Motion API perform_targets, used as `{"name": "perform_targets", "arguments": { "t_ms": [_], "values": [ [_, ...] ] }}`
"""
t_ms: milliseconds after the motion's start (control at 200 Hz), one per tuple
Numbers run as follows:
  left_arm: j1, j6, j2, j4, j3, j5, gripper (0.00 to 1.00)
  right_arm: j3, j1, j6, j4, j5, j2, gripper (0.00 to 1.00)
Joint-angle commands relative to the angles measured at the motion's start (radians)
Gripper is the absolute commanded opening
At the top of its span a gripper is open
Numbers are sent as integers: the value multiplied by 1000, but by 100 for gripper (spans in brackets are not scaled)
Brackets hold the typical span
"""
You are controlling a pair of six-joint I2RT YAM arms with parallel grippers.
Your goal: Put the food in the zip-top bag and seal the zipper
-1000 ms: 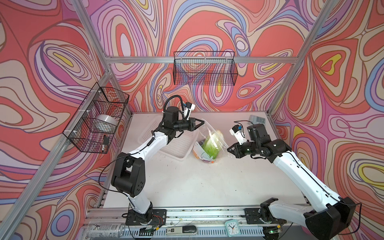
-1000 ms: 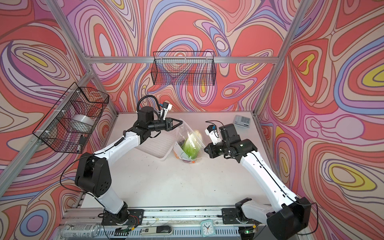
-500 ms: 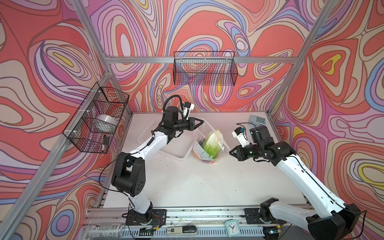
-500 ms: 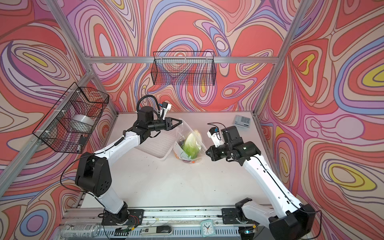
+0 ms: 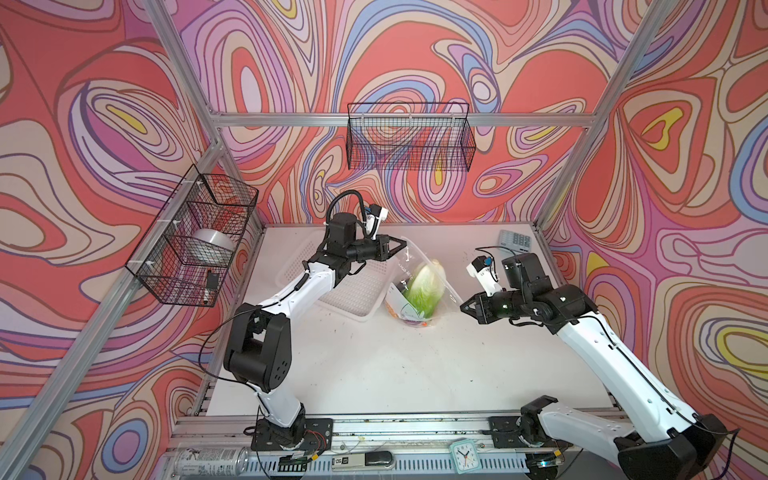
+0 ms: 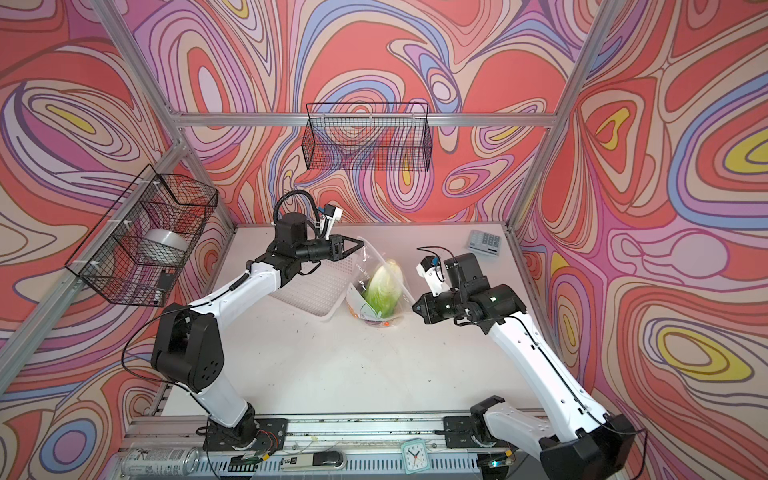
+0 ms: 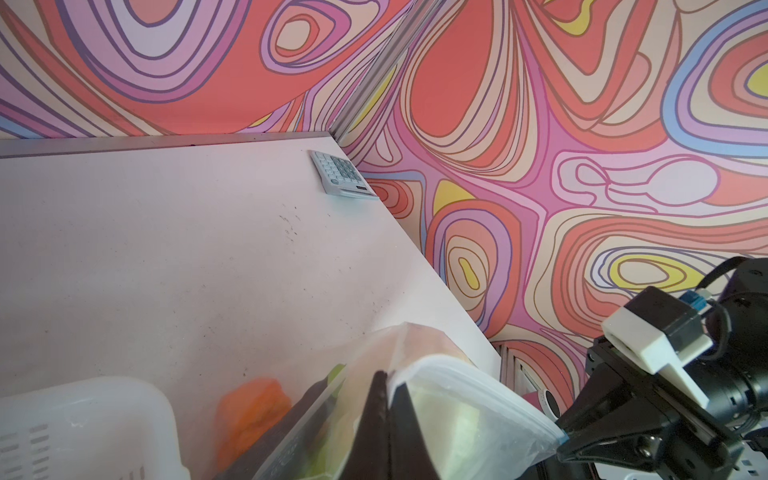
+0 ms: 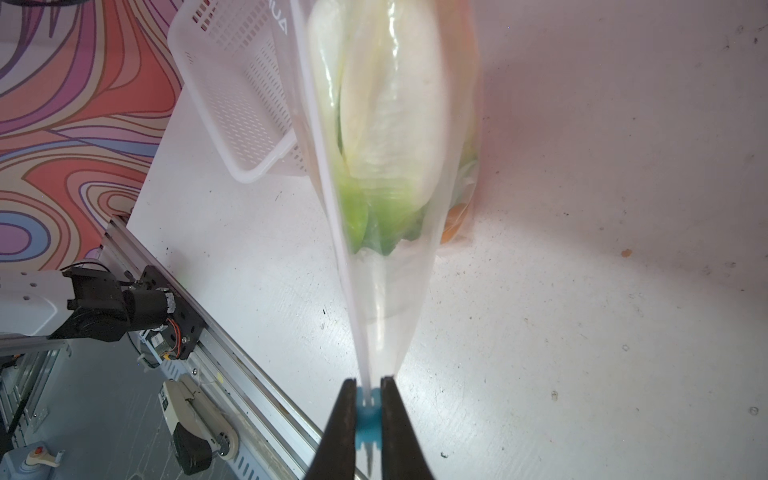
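Observation:
The clear zip-top bag hangs stretched between both grippers over the table, its bottom resting on the table. Inside it stands the green-white cabbage, with orange food and darker pieces low down. My left gripper is shut on the bag's far mouth corner. My right gripper is shut on the light-blue slider at the near end of the zipper.
A white perforated basket lies just left of the bag, under the left arm. A calculator sits at the back right corner. Wire baskets hang on the left and back walls. The table's front rail runs close by.
My right gripper, with the slider, has shifted slightly toward the front. The cabbage has tipped more upright inside the bag. The left gripper has stayed put.

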Motion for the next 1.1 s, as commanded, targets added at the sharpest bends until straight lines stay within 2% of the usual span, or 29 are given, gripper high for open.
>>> {"name": "perform_targets", "arguments": {
  "t_ms": [0, 170, 300, 416, 596, 791, 966, 1092],
  "values": [
    [29, -19, 8, 43, 37, -40, 0, 38, 1, 5, -57, 21, -27, 11],
    [4, -94, -41, 77, 13, -7, 0, 120, 1, 37, 34, 84, -59, 11],
    [-56, -56, -143, -27, -2, -87, 0, 166, 1, 80, 113, 101, -76, 10],
    [-125, -45, -227, -101, -31, -140, 0, 179, 1, 110, 137, 69, -88, 10],
    [-218, -102, -352, -82, -132, -195, 0, 149, 1, 173, 131, 44, -144, 10],
    [-266, -111, -480, -123, -190, -262, 0, 103, 2, 247, 126, -9, -240, 10],
    [-273, -168, -481, -113, -250, -292, 0, 42, 2, 270, 125, 50, -272, 11],
    [-272, -164, -400, -104, -277, -350, 0, -43, 1, 281, 177, 119, -230, 10]
  ]
}}
